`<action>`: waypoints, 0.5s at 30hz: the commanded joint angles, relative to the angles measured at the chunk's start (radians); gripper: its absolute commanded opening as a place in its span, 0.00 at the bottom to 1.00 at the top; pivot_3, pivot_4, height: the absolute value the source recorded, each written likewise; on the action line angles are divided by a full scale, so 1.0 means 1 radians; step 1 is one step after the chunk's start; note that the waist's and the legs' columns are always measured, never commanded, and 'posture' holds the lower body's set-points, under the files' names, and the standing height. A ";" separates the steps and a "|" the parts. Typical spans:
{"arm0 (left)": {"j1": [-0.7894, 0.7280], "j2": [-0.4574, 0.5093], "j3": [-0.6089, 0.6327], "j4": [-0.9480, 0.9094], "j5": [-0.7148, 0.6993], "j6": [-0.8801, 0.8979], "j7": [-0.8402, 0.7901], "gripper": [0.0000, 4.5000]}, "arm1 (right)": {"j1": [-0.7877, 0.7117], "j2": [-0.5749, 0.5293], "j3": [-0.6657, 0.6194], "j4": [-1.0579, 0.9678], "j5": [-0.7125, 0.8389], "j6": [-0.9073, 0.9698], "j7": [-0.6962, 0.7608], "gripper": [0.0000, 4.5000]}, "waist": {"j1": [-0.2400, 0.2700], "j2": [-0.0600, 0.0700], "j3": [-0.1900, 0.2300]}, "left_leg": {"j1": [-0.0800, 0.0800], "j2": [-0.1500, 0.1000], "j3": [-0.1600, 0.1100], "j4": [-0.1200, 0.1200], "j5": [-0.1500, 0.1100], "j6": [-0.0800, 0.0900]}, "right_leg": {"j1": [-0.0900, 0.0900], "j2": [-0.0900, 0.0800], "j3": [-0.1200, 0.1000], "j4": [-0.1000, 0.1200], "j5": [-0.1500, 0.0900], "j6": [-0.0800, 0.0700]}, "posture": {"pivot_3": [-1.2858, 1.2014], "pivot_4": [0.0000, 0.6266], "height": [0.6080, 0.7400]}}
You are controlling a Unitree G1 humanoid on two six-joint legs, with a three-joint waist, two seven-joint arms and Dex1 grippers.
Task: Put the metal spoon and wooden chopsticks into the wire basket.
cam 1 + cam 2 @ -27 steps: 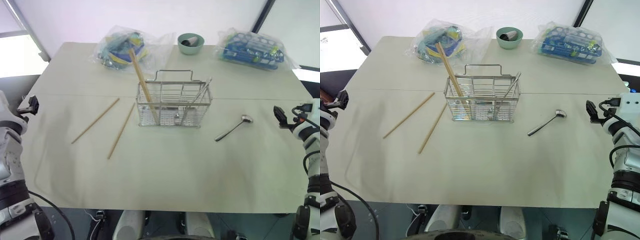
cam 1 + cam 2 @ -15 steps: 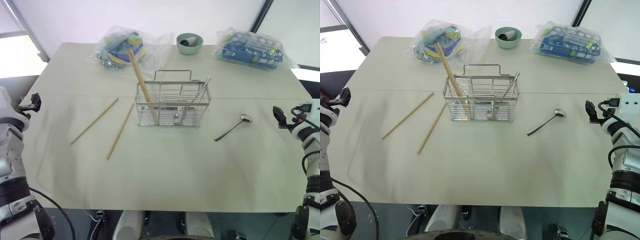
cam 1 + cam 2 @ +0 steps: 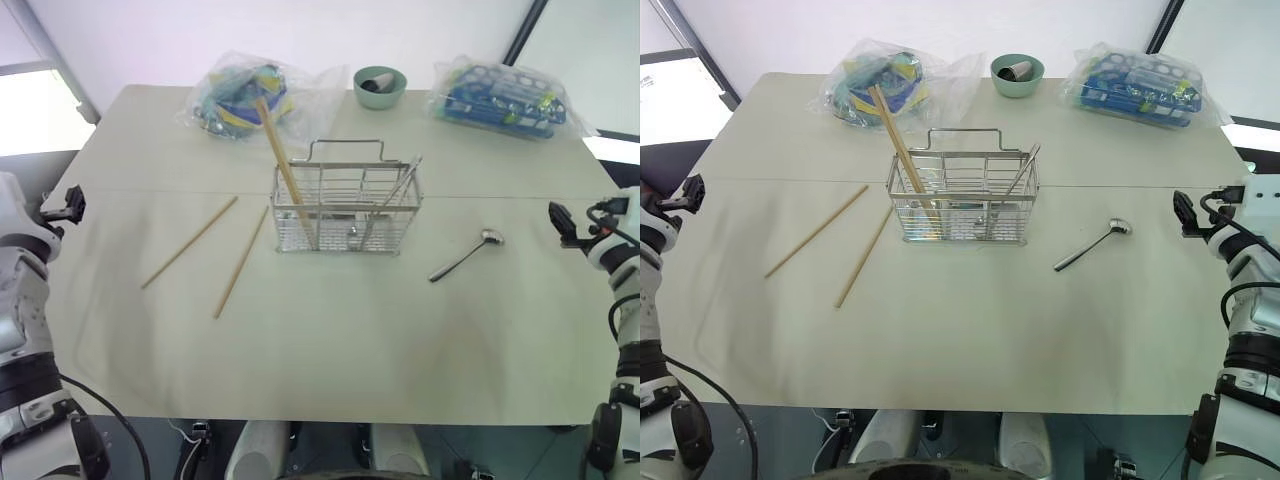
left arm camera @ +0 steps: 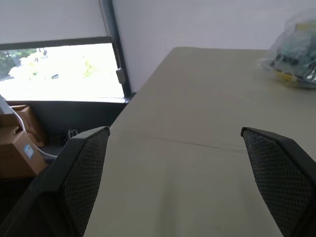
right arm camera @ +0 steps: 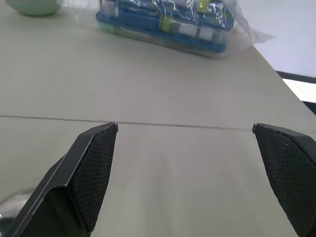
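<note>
Both head views look down and forward from above the near edge of the pale beige tabletop (image 3: pixel 330 340), taking in its whole width to the white wall; they share the silver wire basket (image 3: pixel 962 200) at centre. The left wrist view sits low and close over the tabletop's left edge, facing along it toward a bright window, between the left claw (image 4: pixel 187 182) fingers. The right wrist view skims the right side, facing a blue tray wrapped in clear plastic (image 5: pixel 165 22).
</note>
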 commanded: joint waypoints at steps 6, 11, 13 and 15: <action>-0.065 0.060 -0.057 -0.268 -0.255 0.170 -0.241 0.99 | -0.233 -0.167 0.151 0.155 -0.095 -0.152 0.230 1.00 | -0.004 0.000 0.000 | 0.000 0.000 0.000 0.000 0.000 0.000 | 0.000 0.000 0.000 0.000 0.000 0.000 | 0.52 0.24 0.68; -0.041 0.132 -0.092 -0.419 -0.471 0.337 -0.427 0.99 | -0.441 -0.227 0.339 0.298 -0.226 -0.334 0.466 1.00 | -0.029 0.002 0.001 | 0.000 0.000 0.001 -0.001 0.000 0.000 | 0.000 0.000 0.000 0.000 0.000 0.000 | 0.52 0.24 0.68; -0.030 0.172 -0.100 -0.491 -0.581 0.409 -0.498 0.99 | -0.522 -0.234 0.422 0.351 -0.283 -0.420 0.591 1.00 | -0.035 0.002 0.001 | 0.000 0.000 0.001 -0.001 0.000 0.000 | 0.000 0.000 0.000 0.000 0.000 0.000 | 0.52 0.24 0.68; -0.018 0.215 -0.122 -0.564 -0.664 0.460 -0.560 0.99 | -0.592 -0.235 0.498 0.406 -0.340 -0.504 0.706 1.00 | -0.044 0.003 0.002 | 0.000 0.000 0.001 -0.002 0.000 -0.001 | -0.001 0.000 0.000 0.000 0.000 0.000 | 0.52 0.24 0.68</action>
